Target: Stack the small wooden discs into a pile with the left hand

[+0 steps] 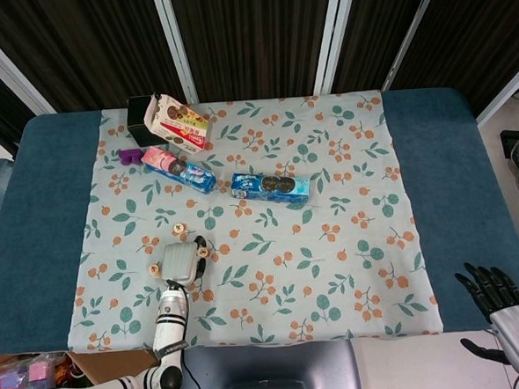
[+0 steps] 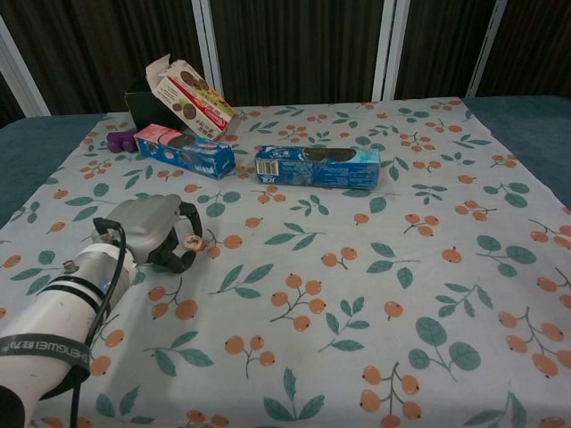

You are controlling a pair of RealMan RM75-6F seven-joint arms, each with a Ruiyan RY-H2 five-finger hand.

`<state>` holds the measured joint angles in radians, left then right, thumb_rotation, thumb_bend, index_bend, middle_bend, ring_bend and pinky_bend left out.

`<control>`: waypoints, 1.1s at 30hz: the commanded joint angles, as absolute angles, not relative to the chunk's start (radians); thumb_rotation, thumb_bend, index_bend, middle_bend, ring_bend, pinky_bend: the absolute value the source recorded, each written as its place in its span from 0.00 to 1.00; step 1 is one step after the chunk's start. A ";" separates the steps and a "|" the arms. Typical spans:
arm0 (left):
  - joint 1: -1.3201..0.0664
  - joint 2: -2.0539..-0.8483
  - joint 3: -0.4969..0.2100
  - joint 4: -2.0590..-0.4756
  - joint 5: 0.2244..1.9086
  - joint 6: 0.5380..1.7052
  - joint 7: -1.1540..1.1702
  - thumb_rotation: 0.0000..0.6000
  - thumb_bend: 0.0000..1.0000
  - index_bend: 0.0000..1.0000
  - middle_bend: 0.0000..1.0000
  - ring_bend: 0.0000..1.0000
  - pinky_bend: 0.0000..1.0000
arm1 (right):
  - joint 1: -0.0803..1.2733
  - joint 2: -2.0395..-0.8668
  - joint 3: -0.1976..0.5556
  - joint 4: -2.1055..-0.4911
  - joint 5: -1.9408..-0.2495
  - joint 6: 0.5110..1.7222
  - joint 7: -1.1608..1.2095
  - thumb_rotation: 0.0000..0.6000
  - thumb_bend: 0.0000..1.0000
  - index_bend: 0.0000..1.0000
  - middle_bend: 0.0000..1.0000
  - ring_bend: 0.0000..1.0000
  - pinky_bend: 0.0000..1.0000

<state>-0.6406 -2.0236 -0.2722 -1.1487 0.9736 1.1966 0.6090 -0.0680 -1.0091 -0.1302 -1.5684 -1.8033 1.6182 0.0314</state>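
Left hand (image 2: 159, 230): palm down on the floral cloth (image 2: 375, 294), dark fingers curled around one small wooden disc (image 2: 190, 241); whether actually pinched, cannot tell. Forearm band lettered, partly legible, "SHENGWEI". Further discs: one (image 1: 179, 228) above the hand, one (image 1: 155, 269) at its left. Right hand (image 1: 504, 307): off the surface at lower right, fingers spread, holding nothing. Blue biscuit box (image 2: 318, 165), pink-and-blue box (image 2: 186, 150), opened carton (image 2: 189, 97), purple item (image 2: 121, 140): lettering unreadable.

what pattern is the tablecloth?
The tablecloth is pale, printed with teal leaves and orange berries. Head view shows it best.
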 commanded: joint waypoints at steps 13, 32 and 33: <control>-0.628 -2.004 -0.267 -1.177 1.016 1.212 0.579 1.00 0.43 0.52 1.00 1.00 1.00 | -0.068 -1.010 -0.129 -1.567 -1.803 1.617 0.031 1.00 0.14 0.00 0.00 0.00 0.00; -0.485 -1.648 -0.193 -1.626 1.053 1.282 0.542 1.00 0.43 0.51 1.00 1.00 1.00 | -0.067 -1.019 -0.134 -1.576 -1.809 1.603 -0.007 1.00 0.14 0.00 0.00 0.00 0.00; -0.483 -1.646 -0.189 -1.620 1.054 1.282 0.539 1.00 0.43 0.51 1.00 1.00 1.00 | -0.067 -1.020 -0.134 -1.576 -1.809 1.603 -0.008 1.00 0.14 0.00 0.00 0.00 0.00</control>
<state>-0.4868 -1.6504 -0.1943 -1.6234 1.0519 1.2805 0.5441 -0.0669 -1.0199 -0.1337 -1.5760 -1.8088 1.6028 -0.0077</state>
